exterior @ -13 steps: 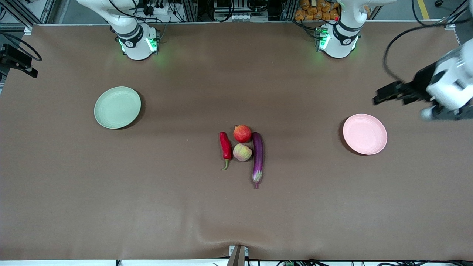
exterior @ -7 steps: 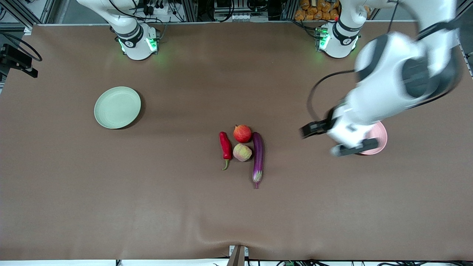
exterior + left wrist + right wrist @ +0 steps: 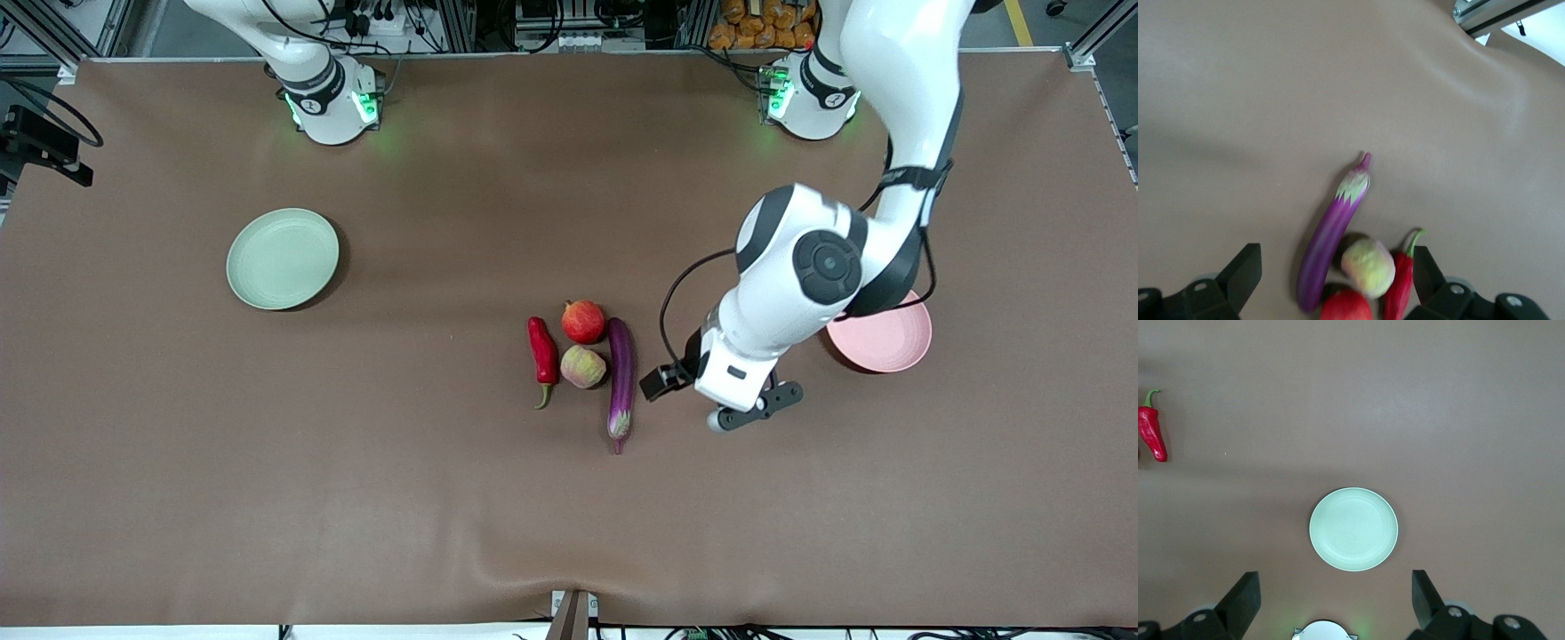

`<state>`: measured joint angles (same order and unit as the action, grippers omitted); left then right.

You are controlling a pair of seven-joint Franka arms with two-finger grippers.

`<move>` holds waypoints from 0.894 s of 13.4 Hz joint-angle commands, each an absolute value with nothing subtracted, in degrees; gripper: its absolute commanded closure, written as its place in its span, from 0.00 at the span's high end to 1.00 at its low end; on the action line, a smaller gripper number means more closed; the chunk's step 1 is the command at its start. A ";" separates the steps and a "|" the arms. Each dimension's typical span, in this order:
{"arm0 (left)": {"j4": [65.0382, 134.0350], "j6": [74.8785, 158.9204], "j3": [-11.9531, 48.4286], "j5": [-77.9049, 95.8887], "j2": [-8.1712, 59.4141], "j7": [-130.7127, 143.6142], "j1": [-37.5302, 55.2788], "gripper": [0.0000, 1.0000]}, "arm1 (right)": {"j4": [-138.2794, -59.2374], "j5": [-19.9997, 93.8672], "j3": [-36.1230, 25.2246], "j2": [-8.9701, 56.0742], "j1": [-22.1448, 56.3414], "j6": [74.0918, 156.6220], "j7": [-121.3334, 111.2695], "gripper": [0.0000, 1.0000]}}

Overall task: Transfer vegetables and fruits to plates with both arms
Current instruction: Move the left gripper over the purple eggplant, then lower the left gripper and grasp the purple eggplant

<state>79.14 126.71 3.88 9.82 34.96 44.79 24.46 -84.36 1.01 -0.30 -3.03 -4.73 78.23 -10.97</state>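
While the right arm waits with its base and gripper in the front view, its right gripper [image 3: 1331, 603] hangs high over the green plate [image 3: 283, 259], fingers [image 3: 1241, 600] spread wide and holding nothing. That plate lies toward the right arm's end of the table [image 3: 267, 462], well apart from the produce. At the middle of the table, four items lie close together: the red chili pepper [image 3: 542, 350] sits toward the right arm's end, the purple eggplant [image 3: 621, 379] toward the left arm's end, and between them are the red pomegranate [image 3: 583, 321] and the pale peach [image 3: 582, 366], the peach nearer the front camera. The eggplant and chili both point their stems toward the front camera. The left gripper [image 3: 1335, 283] hovers above the table just beside the eggplant, between it and the pink plate [image 3: 893, 342], and its fingers [image 3: 1241, 277] stand wide apart with nothing between them. The left arm's elbow covers part of the pink plate, which is empty as far as it shows.
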 commanded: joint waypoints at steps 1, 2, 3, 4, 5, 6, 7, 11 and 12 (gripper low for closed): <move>76.38 134.00 2.64 5.90 40.76 46.40 27.24 1.00 | -84.29 1.67 -0.35 -3.51 -4.48 77.70 -10.20 1.00; 76.38 136.56 1.85 5.71 42.61 47.19 28.38 1.00 | -84.29 1.67 -0.44 -3.43 -5.00 77.70 -10.28 1.00; 76.38 137.80 0.37 5.54 44.11 48.15 29.87 1.00 | -84.29 1.67 -0.53 -3.34 -5.10 77.78 -10.28 1.00; 76.29 138.77 -1.91 5.54 45.60 48.77 31.88 1.00 | -84.29 1.67 -0.53 -3.34 -4.92 77.96 -10.28 1.00; 76.29 139.82 -4.20 5.71 47.01 49.91 34.25 1.00 | -84.20 1.67 -0.44 -3.34 -4.57 78.05 -10.20 1.00; 76.29 140.70 -5.96 5.71 48.50 51.66 36.10 1.00 | -84.20 1.67 -0.35 -3.34 -4.40 77.96 -10.20 1.00; 76.29 141.32 -6.85 5.71 49.65 53.85 37.34 1.00 | -84.29 1.67 -0.26 -3.34 -4.39 77.70 -10.20 1.00; 76.46 141.50 -6.94 5.54 52.03 59.14 38.84 1.00 | -84.29 1.67 -0.44 -3.34 -4.92 77.61 -10.20 1.00; 76.38 141.50 -7.03 5.45 52.47 59.24 38.93 1.00 | -84.29 1.76 -0.44 -3.34 -4.92 77.43 -10.20 1.00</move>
